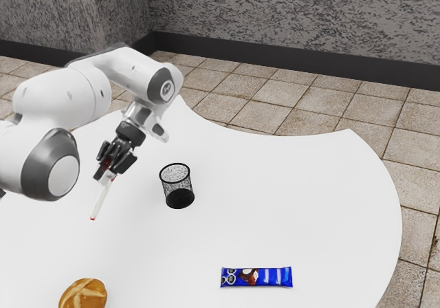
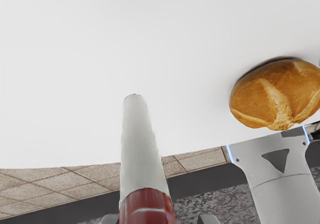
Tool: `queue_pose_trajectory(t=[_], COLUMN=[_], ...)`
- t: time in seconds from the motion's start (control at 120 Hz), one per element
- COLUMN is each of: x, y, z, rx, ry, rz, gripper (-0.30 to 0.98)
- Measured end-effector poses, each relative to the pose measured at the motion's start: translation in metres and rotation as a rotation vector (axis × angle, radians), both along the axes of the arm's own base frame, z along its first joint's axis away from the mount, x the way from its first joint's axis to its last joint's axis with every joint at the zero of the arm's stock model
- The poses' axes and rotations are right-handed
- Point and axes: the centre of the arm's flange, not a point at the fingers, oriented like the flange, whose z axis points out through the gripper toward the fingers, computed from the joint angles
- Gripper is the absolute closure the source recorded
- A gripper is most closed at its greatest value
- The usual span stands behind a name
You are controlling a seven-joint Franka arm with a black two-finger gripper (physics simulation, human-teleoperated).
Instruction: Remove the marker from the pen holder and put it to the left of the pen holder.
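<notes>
Marker [image 1: 101,199] between the two black fingers of the gripper [image 1: 105,175], which are closed on it; it is held in the air, out of the pen holder [image 1: 180,196], its pale barrel slanting down from the hand to a small red tip; in the wrist view the thick red part sits nearest the hand, with the pale barrel running away from it; the pen holder, round, black and made of mesh, stands upright on the white table [image 1: 302,205], apart from the marker and toward the exterior view's right of it; the bread roll [image 1: 82,297], golden brown with pale scores across its crust, lies near the exterior view's lower left corner; the snack bar [image 1: 256,277] lies flat in its blue wrapper, nearer that camera than the pen holder; beyond the table are the tiled floor [image 1: 261,104] and a mottled grey wall [image 1: 295,16] with a dark skirting.
</notes>
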Motion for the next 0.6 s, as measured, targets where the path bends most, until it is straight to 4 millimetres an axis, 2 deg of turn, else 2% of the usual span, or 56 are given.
queue_pose_trajectory(t=[0.1,0.15,0.2,0.267,0.375,0.433,0.525,0.558,0.6], x=[0.003,0.007,0.011,0.005,-0.016,-0.025,-0.05,-0.056,-0.06], y=[-0.001,-0.005,-0.016,-0.035,-0.074,-0.095,-0.14,-0.157,-0.169], z=[0.001,0.012,0.032,0.074,0.157,0.192,0.264,0.28,0.291], rx=[-0.006,-0.02,-0.048,-0.124,-0.183,-0.205,-0.243,-0.254,-0.265], ry=[-0.027,-0.074,-0.141,-0.247,-0.449,-0.552,-0.73,-0.775,-0.81], rz=[0.003,-0.004,-0.024,-0.06,-0.147,-0.193,-0.286,-0.318,-0.34], gripper=[0.33,0.26,0.2,0.15,0.09,0.07,0.04,0.04,0.03])
